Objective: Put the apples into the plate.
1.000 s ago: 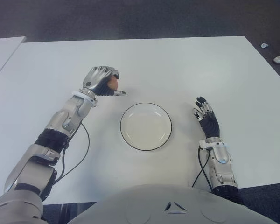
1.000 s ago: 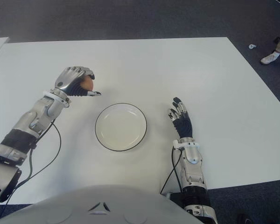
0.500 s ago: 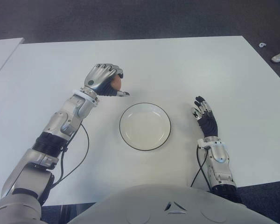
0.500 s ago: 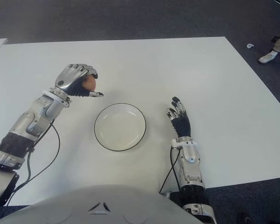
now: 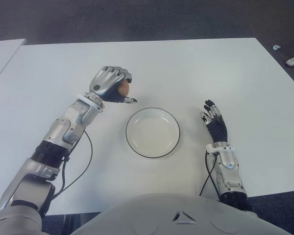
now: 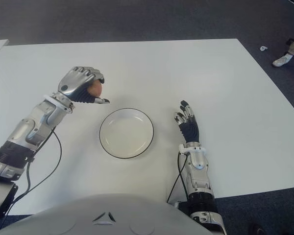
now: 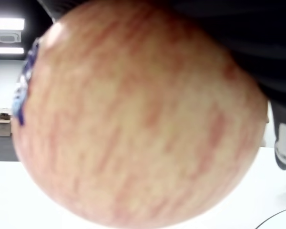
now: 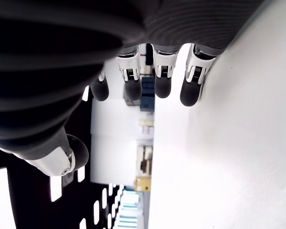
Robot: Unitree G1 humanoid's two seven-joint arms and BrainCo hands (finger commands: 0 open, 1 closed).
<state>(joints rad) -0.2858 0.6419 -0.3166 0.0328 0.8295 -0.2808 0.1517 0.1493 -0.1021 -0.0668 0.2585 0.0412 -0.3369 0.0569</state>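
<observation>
One apple (image 5: 122, 88) is all that we can see, and it sits enclosed in the curled fingers (image 5: 113, 74) of our left hand (image 5: 110, 84), raised over the white table (image 5: 196, 68) just beyond the far-left rim of the plate (image 5: 132, 149). In the left wrist view the fruit fills almost the whole field, pale red streaks over yellow with a blue sticker at one edge, which confirms a firm wrap around it. Our right hand (image 5: 214, 124) shows to the right of the plate, fingers extended and relaxed, holding nothing; the right wrist view shows its fingertips (image 8: 190, 93) straight and close to the tabletop, though we cannot tell whether they touch it. The plate itself, white with a dark rim, holds no fruit. We judge the task to be at its carrying stage: the grasp and lift are done, while the short passage over the rim, the lowering and the release remain. No further apples appear on the table, so whether more follow we cannot say.
</observation>
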